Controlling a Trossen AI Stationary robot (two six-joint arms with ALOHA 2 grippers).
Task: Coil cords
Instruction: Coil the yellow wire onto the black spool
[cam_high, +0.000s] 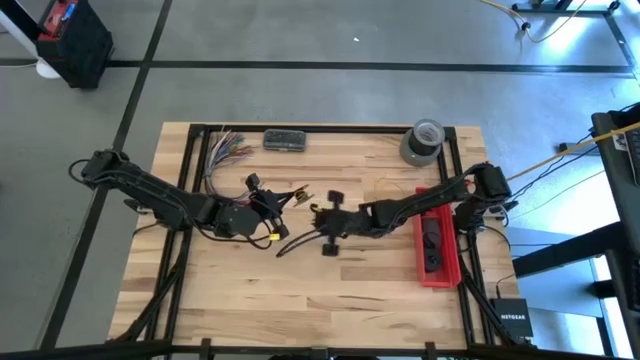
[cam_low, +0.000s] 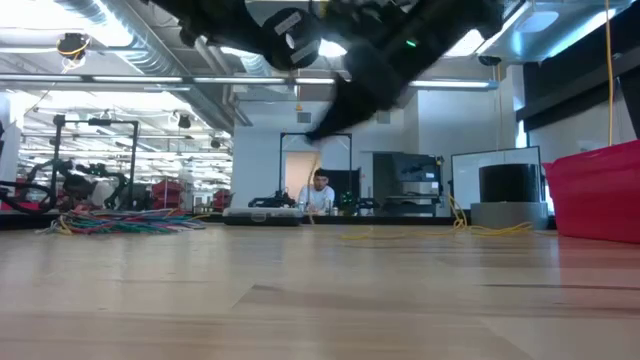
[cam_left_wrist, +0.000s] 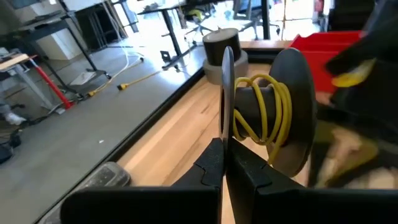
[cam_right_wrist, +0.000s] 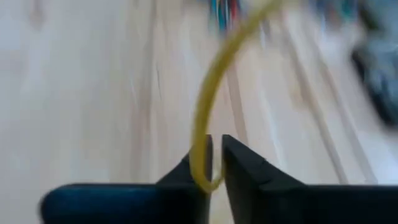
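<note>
Two grippers meet over the middle of the wooden bench (cam_high: 300, 300). In its own wrist view the left gripper (cam_left_wrist: 225, 163) has its dark fingers pressed together on the thin rim of a dark spool (cam_left_wrist: 273, 112), which stands upright between and just beyond the tips. A yellow cord (cam_left_wrist: 264, 106) is wound in several loose turns around the spool's core, between its two round flanges. In the right wrist view the right gripper (cam_right_wrist: 214, 163) has its fingers close together with a narrow gap, and a strand of the same yellow cord (cam_right_wrist: 211, 93) runs up out of that gap in a curve; the strand sits in the gap against one finger, and whether it is firmly pinched cannot be told.

From above, the left gripper (cam_high: 268, 208) and the right gripper (cam_high: 322, 218) lie near each other at bench centre, each arm reaching in from its own side.

Farther out, a bundle of multicoloured wires (cam_high: 225, 150) fans along the far left of the bench, with a small grey case (cam_high: 285, 140) just beside it. A roll of grey tape (cam_high: 422, 140) sits at the far right corner. A red tray (cam_high: 438, 240) lies along the right side, beneath the right arm. At bench height, a person (cam_low: 320, 190) sits in the room behind.
</note>
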